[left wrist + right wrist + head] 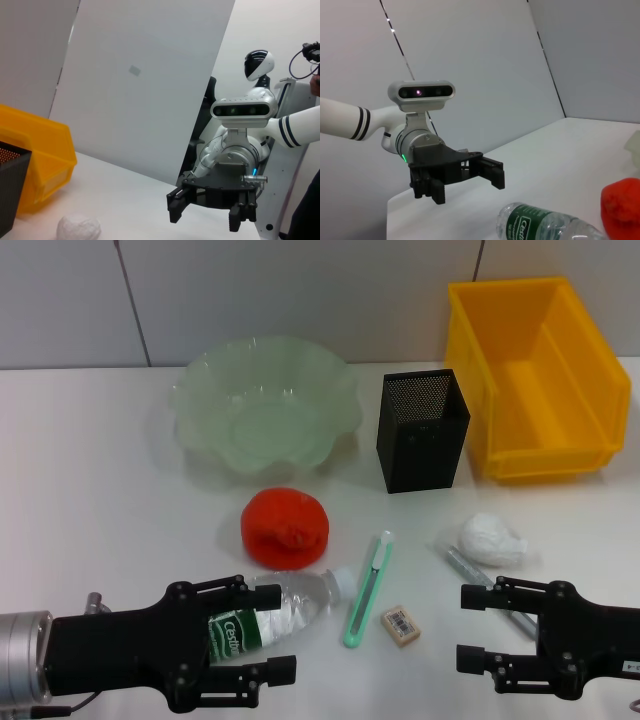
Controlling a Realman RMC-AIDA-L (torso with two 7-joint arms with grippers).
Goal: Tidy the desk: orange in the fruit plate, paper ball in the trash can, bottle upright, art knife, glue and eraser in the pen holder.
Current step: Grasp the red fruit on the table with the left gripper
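Bottle (pixel 285 612) first, we judge: it lies on its side at the desk's (pixel 90 470) near edge, cap toward the knife (pixel 366 590), and nothing is sorted yet. Our left gripper (pixel 262 630) hovers over it with jaws spread wide and empty, the label between them. Next we should lower, close on the body and tip it upright. Our right gripper (pixel 476 628) also hangs open and empty, just beside the glue (pixel 468 569) and paper ball (pixel 490 539). The orange (pixel 286 526) sits between bottle and plate (pixel 200 410).
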